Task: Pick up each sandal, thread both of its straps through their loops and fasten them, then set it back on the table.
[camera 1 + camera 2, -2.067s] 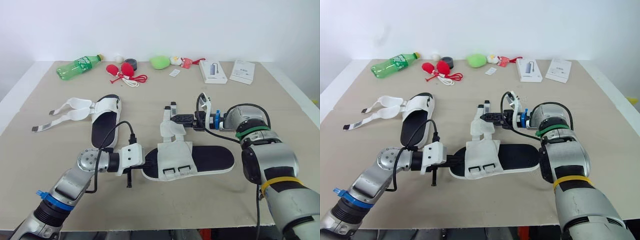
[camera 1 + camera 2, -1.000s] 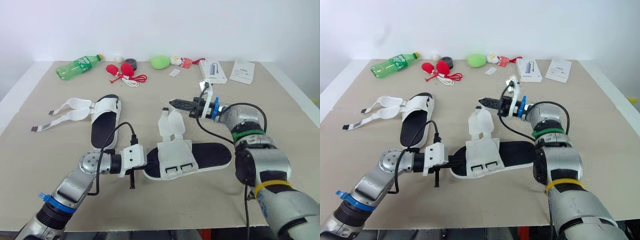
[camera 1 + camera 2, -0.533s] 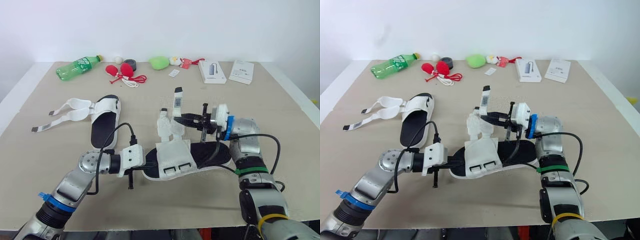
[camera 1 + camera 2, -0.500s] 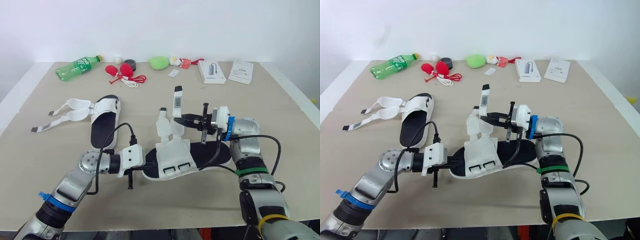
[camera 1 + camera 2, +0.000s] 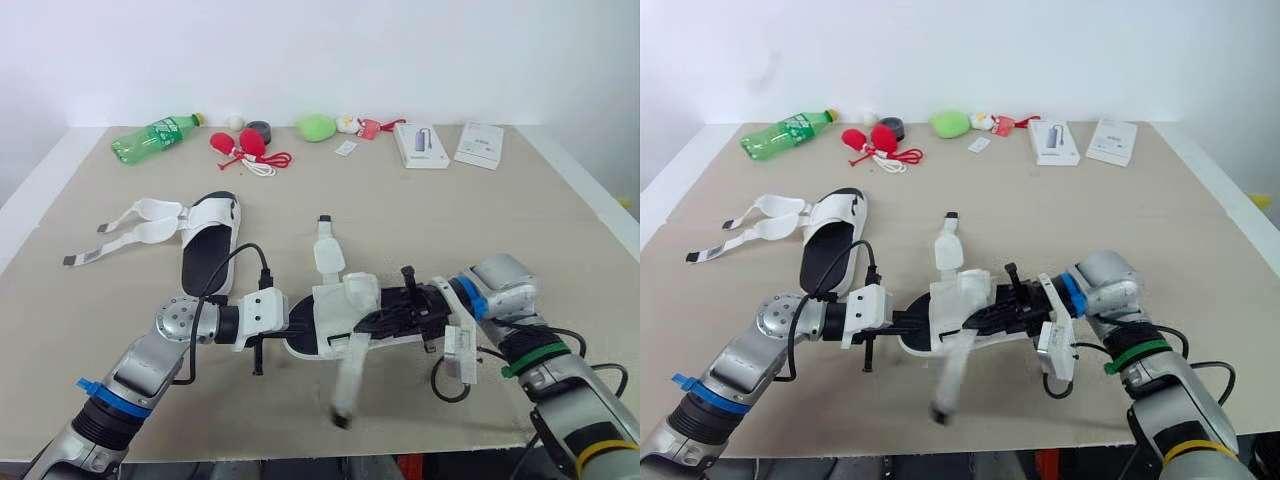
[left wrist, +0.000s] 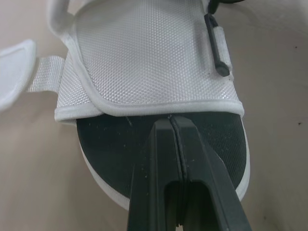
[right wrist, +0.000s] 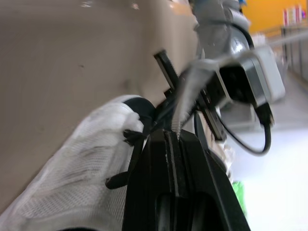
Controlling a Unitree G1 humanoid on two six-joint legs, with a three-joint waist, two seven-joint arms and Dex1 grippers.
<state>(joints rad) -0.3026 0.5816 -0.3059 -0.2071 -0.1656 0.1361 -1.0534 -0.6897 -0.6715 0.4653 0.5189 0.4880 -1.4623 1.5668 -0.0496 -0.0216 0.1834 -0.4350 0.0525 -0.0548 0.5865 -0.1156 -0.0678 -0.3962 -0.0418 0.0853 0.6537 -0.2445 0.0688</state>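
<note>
Silver arms, black cables, white wrist blocks, blue bands; green and yellow rings on the right arm.

No words or numbers can be read. The green bottle and two white boxes at the bench's far edge carry print too small to read.

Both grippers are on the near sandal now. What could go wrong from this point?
1. The left gripper pinches only the toe rim of the sandal; a hard pull may twist it loose.
2. The right gripper holds the long strap by a thin pinch, so it may slip out.
3. The other strap stands free and could snag.
</note>
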